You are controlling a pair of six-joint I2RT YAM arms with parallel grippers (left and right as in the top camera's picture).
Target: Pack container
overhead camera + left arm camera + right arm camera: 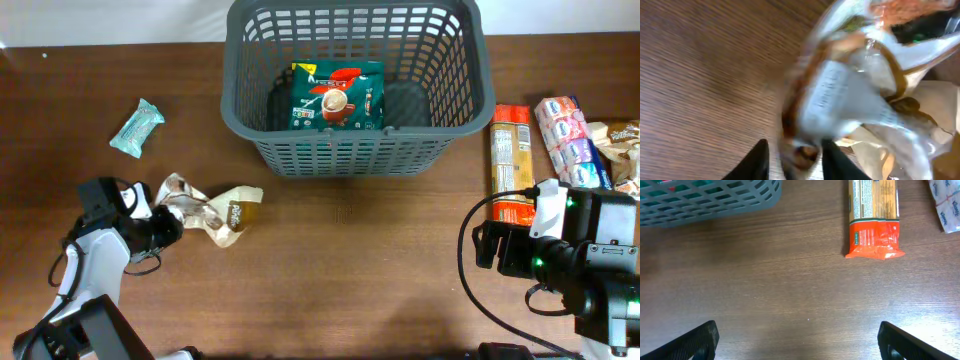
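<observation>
1. Teal sachet (137,128): well left of the container (350,160). Seen overhead only; print too small to read.
2. Left gripper (796,161): front-left of the container, loosening on a crinkled clear-and-brown wrapper (212,212), with a fold caught between its dark fingers (759,159). The wrist view is blurred; only the overhead view shows the wrapper's full spread.
3. Container: upright at the far middle of the table (350,260). Its far rim is cut by the overhead frame edge, and the right wrist view catches only a strip of lattice wall.
4. Green box (338,97): inside the container, flat on its bottom.
5. Right gripper (797,347): front-right of the container, released, fingers spread wide over bare wood.
6. Orange-ended packet (511,165): just right of the container. Its far end is cut off in the wrist view.
7. Tissue pack (570,140): farther right. Only a corner shows in the wrist view.
8. Crumpled brown wrapping (622,140): farthest right of the container, cut by the frame edge.
</observation>
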